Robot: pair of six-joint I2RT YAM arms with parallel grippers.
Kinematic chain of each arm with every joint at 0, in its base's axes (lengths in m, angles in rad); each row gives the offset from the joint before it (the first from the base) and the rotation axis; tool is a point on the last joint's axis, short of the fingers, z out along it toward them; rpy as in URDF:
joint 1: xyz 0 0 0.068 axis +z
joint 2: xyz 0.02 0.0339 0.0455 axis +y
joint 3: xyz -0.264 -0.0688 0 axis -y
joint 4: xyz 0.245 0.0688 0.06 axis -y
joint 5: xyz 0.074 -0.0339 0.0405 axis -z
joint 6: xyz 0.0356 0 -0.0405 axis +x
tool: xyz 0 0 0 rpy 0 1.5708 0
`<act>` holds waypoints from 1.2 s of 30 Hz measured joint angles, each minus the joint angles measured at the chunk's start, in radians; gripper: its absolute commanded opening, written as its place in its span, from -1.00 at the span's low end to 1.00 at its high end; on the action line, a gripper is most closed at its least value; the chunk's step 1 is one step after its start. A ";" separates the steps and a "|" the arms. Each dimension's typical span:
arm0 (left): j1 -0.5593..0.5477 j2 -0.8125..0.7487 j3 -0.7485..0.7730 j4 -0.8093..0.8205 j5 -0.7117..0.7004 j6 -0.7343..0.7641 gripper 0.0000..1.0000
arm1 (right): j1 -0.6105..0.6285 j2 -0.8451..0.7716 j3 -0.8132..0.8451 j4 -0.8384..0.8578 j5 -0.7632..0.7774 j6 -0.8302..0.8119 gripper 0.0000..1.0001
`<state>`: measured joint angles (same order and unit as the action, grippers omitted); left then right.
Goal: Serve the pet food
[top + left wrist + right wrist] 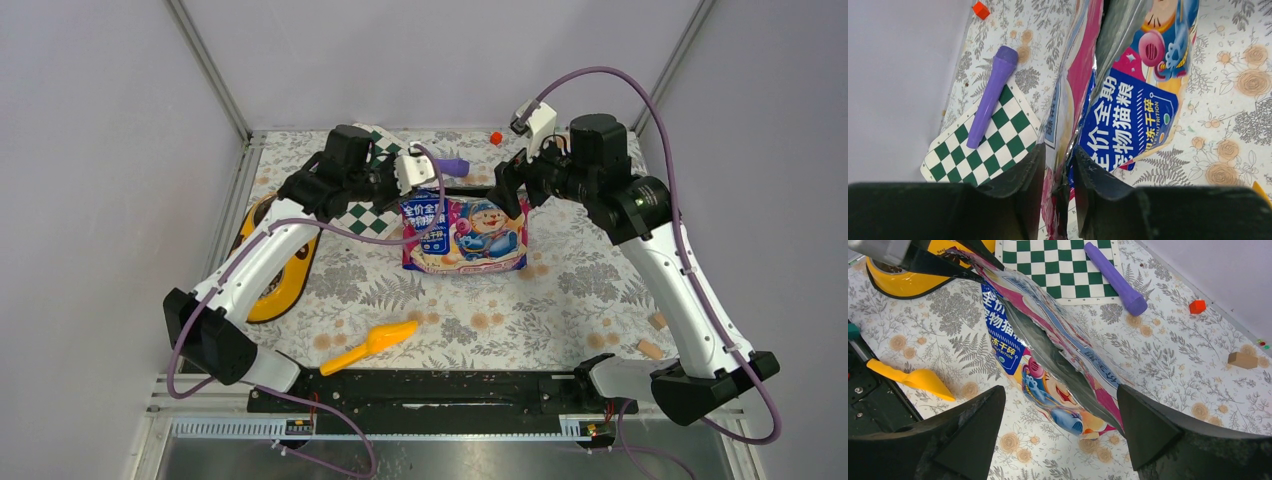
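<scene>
Left fingers [1020, 192] pinch the torn top corner of the food bag [1133, 115], its foil edge caught between them. Right fingers [965, 432] stand spread wide, straddling the bag's far end. The bag sits mid-worktop [560, 290], mouth gaping to show silver lining, just beside the checkered mat [365, 215].

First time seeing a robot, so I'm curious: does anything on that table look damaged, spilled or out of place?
The pet food bag stands out: its top gapes open with a ragged edge, silver lining showing, while the left gripper pinches one lip. Any spill would be hard to spot on the flowery cloth.
</scene>
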<state>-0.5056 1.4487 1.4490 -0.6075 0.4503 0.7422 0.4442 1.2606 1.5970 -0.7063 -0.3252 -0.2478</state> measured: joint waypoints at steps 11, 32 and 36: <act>-0.001 0.008 0.009 0.016 0.053 -0.013 -1.00 | 0.000 -0.006 -0.048 0.000 0.025 -0.059 0.79; -0.037 0.016 0.002 0.077 0.082 0.036 -0.63 | 0.000 -0.004 -0.187 0.017 0.156 -0.543 0.39; -0.039 0.016 -0.023 0.083 0.089 0.103 -0.62 | 0.000 0.053 -0.187 0.031 0.179 -0.575 0.18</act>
<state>-0.5446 1.4651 1.4261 -0.5247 0.5388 0.8455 0.4442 1.3136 1.4105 -0.6754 -0.1467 -0.8227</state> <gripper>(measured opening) 0.186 0.648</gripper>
